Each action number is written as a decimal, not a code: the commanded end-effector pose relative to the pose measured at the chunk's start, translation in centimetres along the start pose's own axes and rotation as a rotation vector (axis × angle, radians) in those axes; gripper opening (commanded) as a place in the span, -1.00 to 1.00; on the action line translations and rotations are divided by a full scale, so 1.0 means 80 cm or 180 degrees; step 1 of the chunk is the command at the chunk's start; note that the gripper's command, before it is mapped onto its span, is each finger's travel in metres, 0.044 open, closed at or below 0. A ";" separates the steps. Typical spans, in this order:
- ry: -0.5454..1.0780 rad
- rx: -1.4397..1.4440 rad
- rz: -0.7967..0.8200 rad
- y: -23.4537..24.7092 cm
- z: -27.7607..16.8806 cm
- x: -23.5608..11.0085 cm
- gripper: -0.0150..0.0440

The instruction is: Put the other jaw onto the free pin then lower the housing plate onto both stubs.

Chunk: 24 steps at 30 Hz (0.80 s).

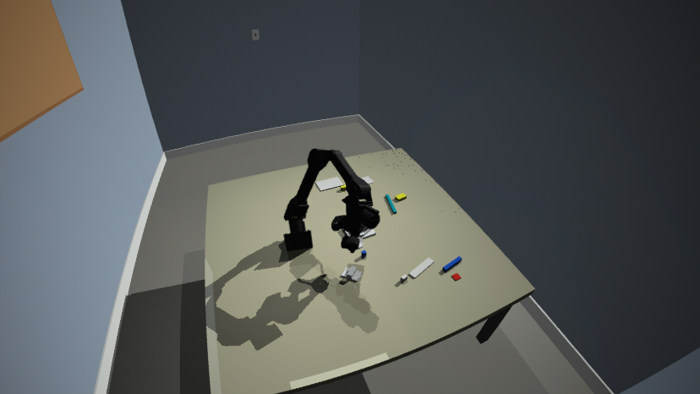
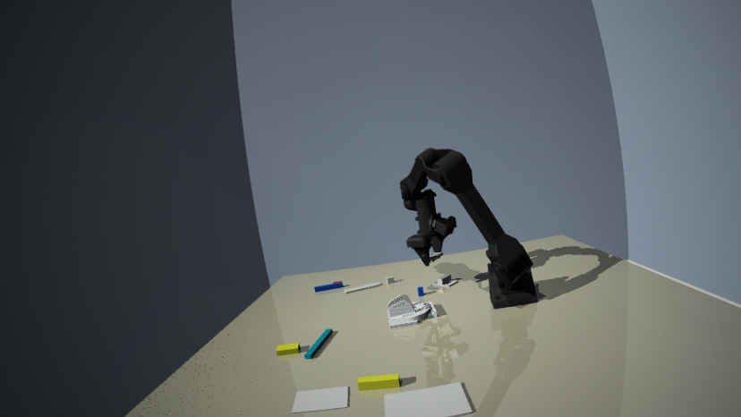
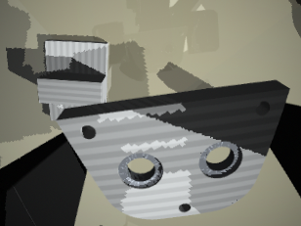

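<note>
My gripper [image 2: 432, 257] [image 3: 173, 121] is shut on the housing plate [image 2: 437, 254] [image 3: 166, 195], above the table. In the wrist view the plate spans between both black fingers; its two ringed holes and three small holes show. The white gripper assembly [image 2: 406, 319] [image 1: 369, 233] lies on the table, nearer the exterior camera than my gripper. A ribbed part rises on its left, and a rounded part lies on its right in that view. The arm partly hides the assembly in the top view. I cannot tell how the jaws sit on the pins or whether their teeth mesh.
A white block stand [image 1: 352, 273] [image 2: 445, 281] [image 3: 73, 89] is on the table beyond the assembly. A small blue block [image 1: 363, 253] [image 2: 420, 291] stands between them. A white strip [image 1: 421, 268], a blue bar [image 1: 451, 264], a teal bar [image 1: 391, 204] and yellow blocks [image 1: 400, 196] [image 2: 379, 381] lie farther out.
</note>
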State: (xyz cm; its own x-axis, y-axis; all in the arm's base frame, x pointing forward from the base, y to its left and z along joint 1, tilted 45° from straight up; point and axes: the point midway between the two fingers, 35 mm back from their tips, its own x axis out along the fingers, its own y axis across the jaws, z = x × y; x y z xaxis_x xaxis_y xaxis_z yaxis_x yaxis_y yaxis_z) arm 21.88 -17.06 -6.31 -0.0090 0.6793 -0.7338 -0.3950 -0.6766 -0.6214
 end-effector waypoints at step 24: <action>-0.0003 -0.0966 -0.0026 -0.112 0.019 -0.002 0.70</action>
State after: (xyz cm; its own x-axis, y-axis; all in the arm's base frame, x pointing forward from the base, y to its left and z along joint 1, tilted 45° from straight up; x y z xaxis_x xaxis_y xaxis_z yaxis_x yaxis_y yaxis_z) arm 23.98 -11.59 -0.88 -0.0060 0.6802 -0.7330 -0.1376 -0.7266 -0.6732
